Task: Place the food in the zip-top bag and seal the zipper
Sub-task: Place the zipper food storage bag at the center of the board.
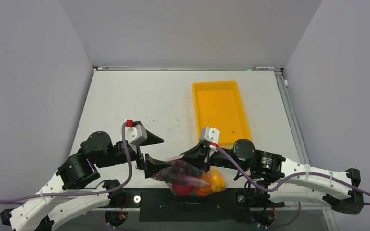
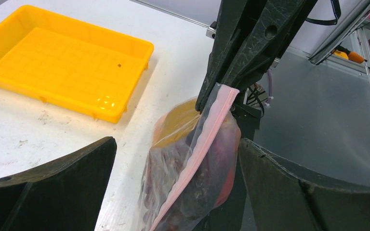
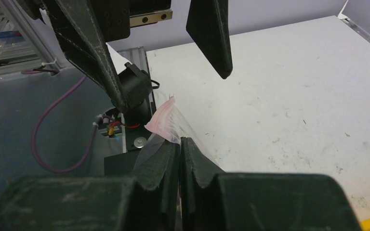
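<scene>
Notably, the zip-top bag [image 1: 192, 179] sat just off the near end of the yellow tray [image 1: 220, 113], at the near edge of the table [image 1: 139, 106], with the food [image 1: 211, 183] inside it in orange, red and dark purple pieces. The right gripper [image 3: 178, 154] was clamped tight on one end of the zipper [image 2: 207, 132], and the pink-red strip ran down at a slant from that grip. The left gripper [image 2: 177, 144], farther from the tray than the right, stood with its fingers spread wide on either side of the bag, grasping nothing; contact with the plastic could not be confirmed.
</scene>
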Robot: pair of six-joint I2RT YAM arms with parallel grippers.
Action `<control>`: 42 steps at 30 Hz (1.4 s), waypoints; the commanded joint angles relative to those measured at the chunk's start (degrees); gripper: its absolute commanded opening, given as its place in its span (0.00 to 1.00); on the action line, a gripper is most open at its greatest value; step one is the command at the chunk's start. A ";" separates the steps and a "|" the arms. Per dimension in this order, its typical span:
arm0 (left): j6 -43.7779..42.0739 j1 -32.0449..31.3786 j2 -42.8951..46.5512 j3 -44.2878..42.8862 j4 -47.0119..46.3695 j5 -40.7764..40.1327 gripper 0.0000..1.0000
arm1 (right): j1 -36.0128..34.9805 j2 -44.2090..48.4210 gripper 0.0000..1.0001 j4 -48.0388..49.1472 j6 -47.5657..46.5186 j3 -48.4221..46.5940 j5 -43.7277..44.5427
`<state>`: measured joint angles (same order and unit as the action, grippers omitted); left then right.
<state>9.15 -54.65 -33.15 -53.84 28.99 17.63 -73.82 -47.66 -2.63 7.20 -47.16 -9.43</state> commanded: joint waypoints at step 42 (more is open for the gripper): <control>-2.27 -0.01 -2.03 -0.85 2.25 -1.06 0.00 | -0.70 1.52 0.13 6.65 1.16 -6.81 4.34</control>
<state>7.44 -54.72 -35.27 -50.46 29.34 23.70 -73.97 -50.02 -1.08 8.25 -52.18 -9.87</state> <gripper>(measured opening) 0.005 0.077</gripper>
